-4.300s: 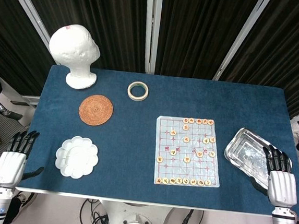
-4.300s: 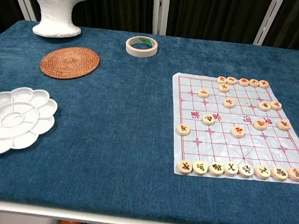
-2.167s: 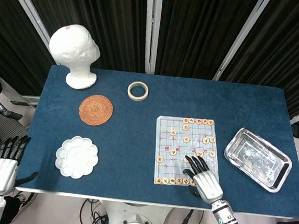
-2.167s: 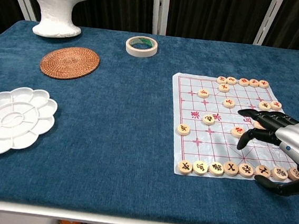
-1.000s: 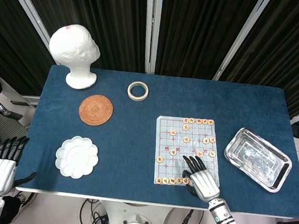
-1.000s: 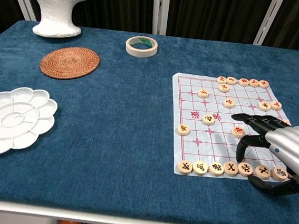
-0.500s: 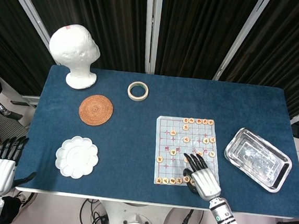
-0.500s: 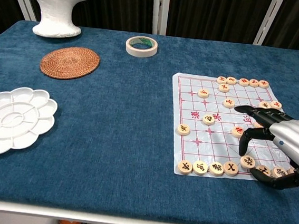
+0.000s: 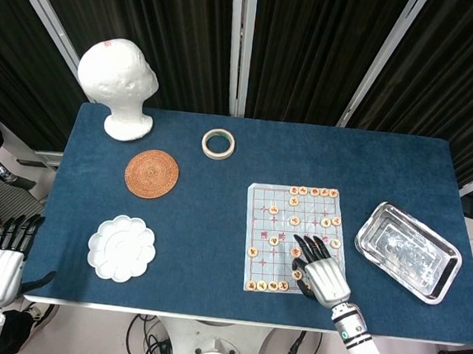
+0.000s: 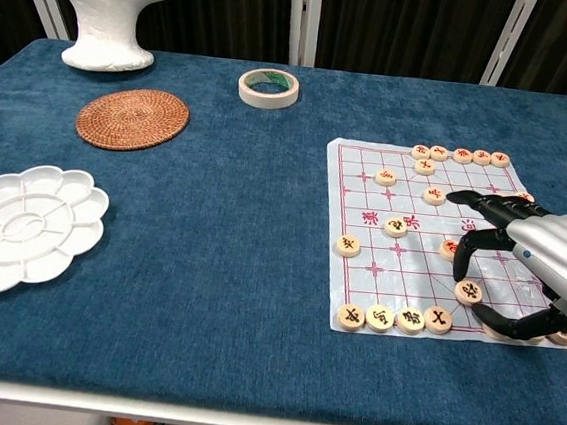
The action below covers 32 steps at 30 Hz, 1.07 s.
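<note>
The blue table (image 9: 216, 217) holds a white foam head (image 9: 116, 84), a shiny metal tray (image 9: 406, 251), a white paint dish (image 9: 121, 248), a woven mat (image 9: 151, 173) and a roll of tape (image 9: 218, 143). A game board (image 10: 442, 238) with round wooden pieces lies on the right. The right hand (image 10: 534, 267) rests over the board with its fingers spread and curved down, one fingertip (image 10: 458, 275) touching a piece (image 10: 468, 291) just above the bottom row. It grips this piece between thumb and index finger. The left hand (image 9: 1, 260) hangs off the table's edge, fingers straight and apart, holding nothing.
</note>
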Tool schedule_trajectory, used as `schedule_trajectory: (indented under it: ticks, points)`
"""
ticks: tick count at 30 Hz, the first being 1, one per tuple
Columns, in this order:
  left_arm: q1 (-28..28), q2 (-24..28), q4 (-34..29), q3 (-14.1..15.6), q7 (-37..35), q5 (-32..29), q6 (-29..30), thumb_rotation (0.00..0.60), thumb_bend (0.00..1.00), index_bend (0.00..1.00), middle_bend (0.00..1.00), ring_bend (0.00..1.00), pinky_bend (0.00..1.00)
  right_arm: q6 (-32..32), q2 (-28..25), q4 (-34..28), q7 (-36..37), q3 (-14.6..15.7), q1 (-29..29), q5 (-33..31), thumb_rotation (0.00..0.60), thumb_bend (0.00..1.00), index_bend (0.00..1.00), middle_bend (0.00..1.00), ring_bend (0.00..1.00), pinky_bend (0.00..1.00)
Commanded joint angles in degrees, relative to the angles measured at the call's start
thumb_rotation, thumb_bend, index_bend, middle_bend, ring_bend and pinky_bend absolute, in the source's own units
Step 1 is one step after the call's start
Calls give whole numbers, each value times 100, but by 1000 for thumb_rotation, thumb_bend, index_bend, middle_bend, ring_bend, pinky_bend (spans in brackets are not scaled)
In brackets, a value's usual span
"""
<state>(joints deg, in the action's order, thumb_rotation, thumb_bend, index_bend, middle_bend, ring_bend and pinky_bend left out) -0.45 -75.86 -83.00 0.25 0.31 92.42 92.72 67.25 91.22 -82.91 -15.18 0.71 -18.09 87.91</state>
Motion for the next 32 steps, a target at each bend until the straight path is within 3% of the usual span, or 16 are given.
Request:
schedule_trajectory:
  ticks: [1,7,14,18,22,25,27,32]
  points:
    - [-7,0,-2,-4,7,-2,-7,600,105,26,67,0,3,-21,-11,-1,7,5,-16,-10,600,270,505,0,0,0]
    - [-4,15,-25,-10,23,-2,7,600,105,26,67,0,4,-24,-77,-53,38,27,-34,-17,600,258,420,0,0,0]
    - [-1,28,-69,-8,67,29,37,600,105,26,67,0,4,99,-179,-132,118,66,2,41,600,251,390,0,0,0]
    - [-3,41,-113,-7,113,44,45,600,105,26,67,0,4,497,-368,-280,243,49,129,187,600,248,372,0,0,0]
    - [-20,81,-222,-11,225,67,36,600,106,26,67,0,4,1201,-840,-409,471,35,483,248,600,243,251,0,0,0]
    - [-23,105,-313,-15,313,44,9,600,106,26,67,0,3,1608,-1186,-366,706,39,803,105,600,237,59,0,0,0]
    - [-28,110,-358,-24,352,9,-20,600,106,26,67,0,3,1815,-1335,-277,858,21,992,-23,600,234,2,0,0,0]
    - [-40,83,-389,-47,461,-56,-72,600,105,26,67,0,3,2183,-1471,172,1066,-139,1382,-436,600,233,0,0,0,0]
